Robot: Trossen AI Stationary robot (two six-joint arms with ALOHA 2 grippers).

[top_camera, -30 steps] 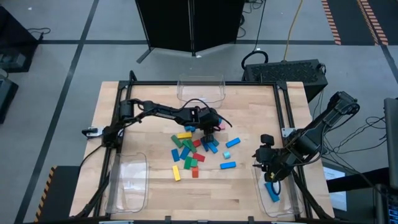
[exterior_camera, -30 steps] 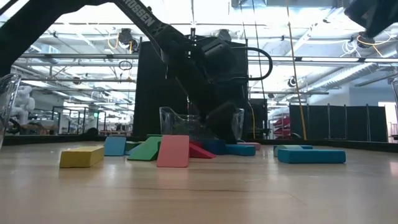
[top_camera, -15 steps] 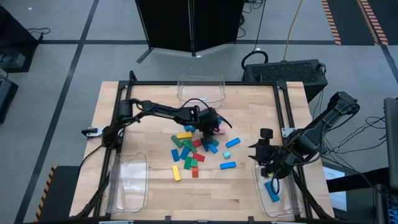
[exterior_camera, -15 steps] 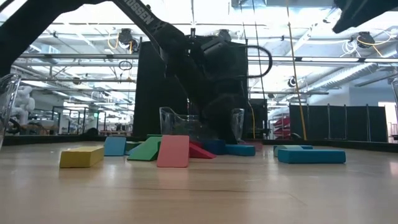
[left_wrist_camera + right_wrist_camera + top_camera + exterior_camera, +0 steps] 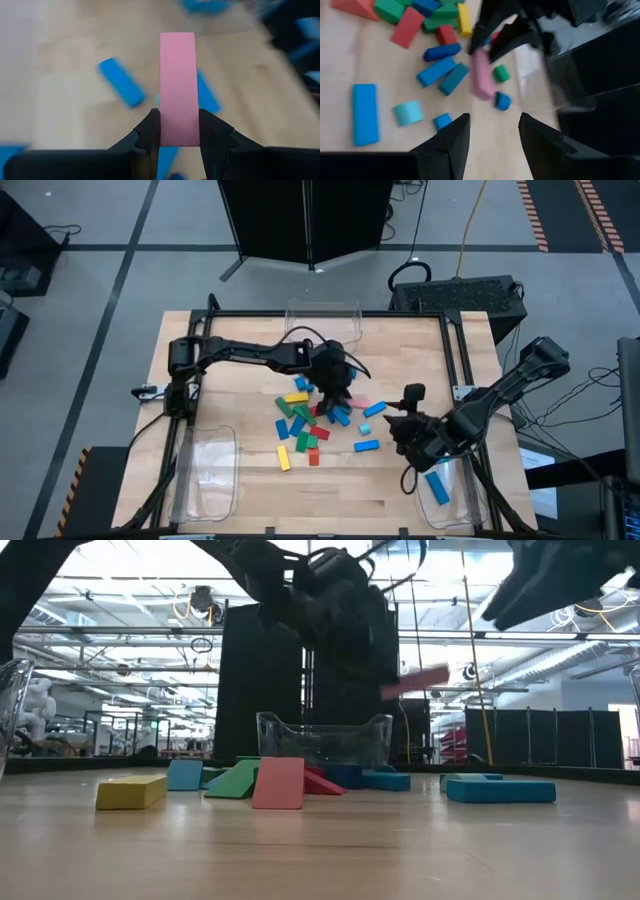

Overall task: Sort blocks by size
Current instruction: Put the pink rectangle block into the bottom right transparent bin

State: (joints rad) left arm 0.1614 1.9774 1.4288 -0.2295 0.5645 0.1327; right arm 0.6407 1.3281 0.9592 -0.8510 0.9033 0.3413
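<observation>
Your left claw (image 5: 179, 131) is closed on a long pink block (image 5: 177, 87), with one finger pressing each long side. In the low view this block (image 5: 414, 679) hangs tilted in the air, above the heap of blocks (image 5: 318, 420) on the desk (image 5: 250, 470). From above you see only a small pink end (image 5: 357, 402) beside the claw (image 5: 337, 387), because the arm covers the rest.

Your right claw (image 5: 490, 131) has its fingers parted and nothing between them. It hovers to the right of the heap (image 5: 427, 35), near the bin at the desk's right front corner (image 5: 440, 492). In the high view its fingertips (image 5: 404, 428) are hard to make out against the dark arm.

The heap is mixed, and several blocks overlap, so an exact count is not possible. You can see about two yellow, three red, five green and many blue ones. Two blue bars (image 5: 366, 446) and one pale cyan piece (image 5: 374, 409) lie apart, to the right of the heap. One blue bar (image 5: 437, 486) lies in the right bin.

There are three clear bins: right, left front (image 5: 205, 475) and back (image 5: 322, 322), behind the heap.

No writing can be read.
</observation>
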